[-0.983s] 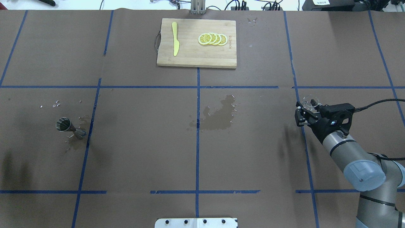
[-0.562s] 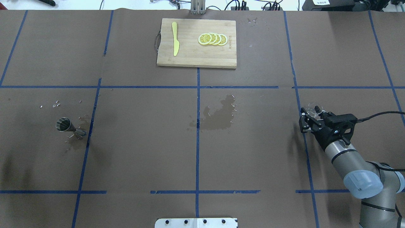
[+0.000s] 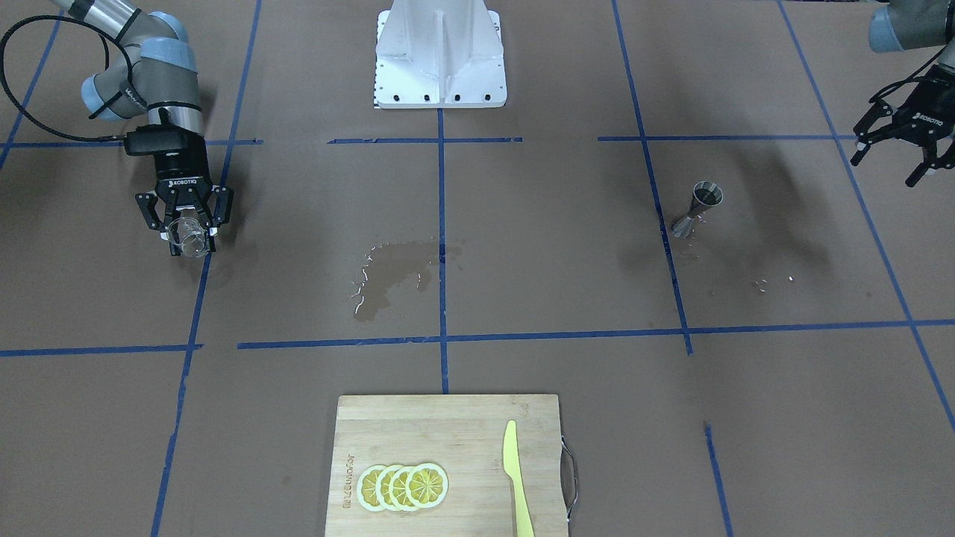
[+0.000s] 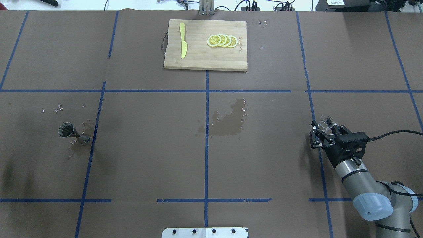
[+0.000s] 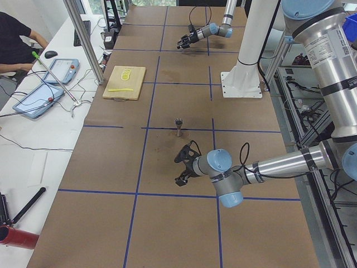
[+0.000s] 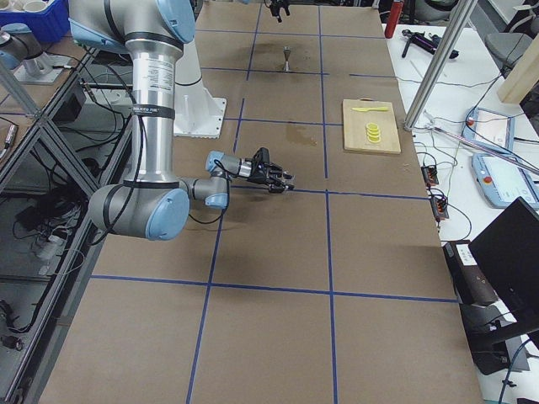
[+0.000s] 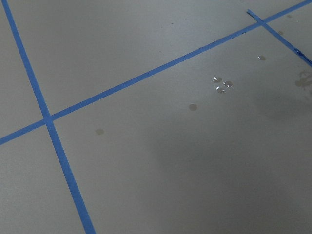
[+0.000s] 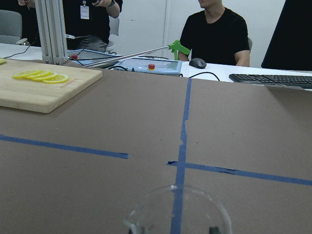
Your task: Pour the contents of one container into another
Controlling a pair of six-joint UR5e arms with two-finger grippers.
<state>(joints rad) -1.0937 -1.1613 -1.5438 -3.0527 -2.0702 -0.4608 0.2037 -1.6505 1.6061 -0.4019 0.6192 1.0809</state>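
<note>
At the desk's (image 4: 148, 165) far left, the left gripper (image 3: 895, 160) hangs above the surface with its fingers spread and nothing between them. It appears to be parked clear of the work. Just right of it, the steel jigger (image 4: 74, 133) stands upright on one cone beside a blue tape line, its open mouth up as a receiving vessel needs to be. Small wet marks (image 4: 77, 150) darken the paper around its foot. A larger wet patch (image 4: 228, 122) lies at the desk's centre. Beyond it, at the far edge, a bamboo cutting board (image 4: 205, 59) carries a yellow knife (image 4: 182, 44) and fanned lemon slices (image 4: 222, 40), none of them part of the pour.

At the right, the right gripper (image 4: 323, 131) reaches in low and nearly level, its fingers pinching the small clear glass tumbler (image 4: 326, 122) by its sides. A side grasp of this kind would let a roll of the wrist tip the rim over. Whether the tumbler rests on the desk or is held just off it cannot be told, and the glass looks empty. Tumbler and jigger are well apart, at opposite ends of the desk, so a long carry leftward would likely have to come before any pour.
</note>
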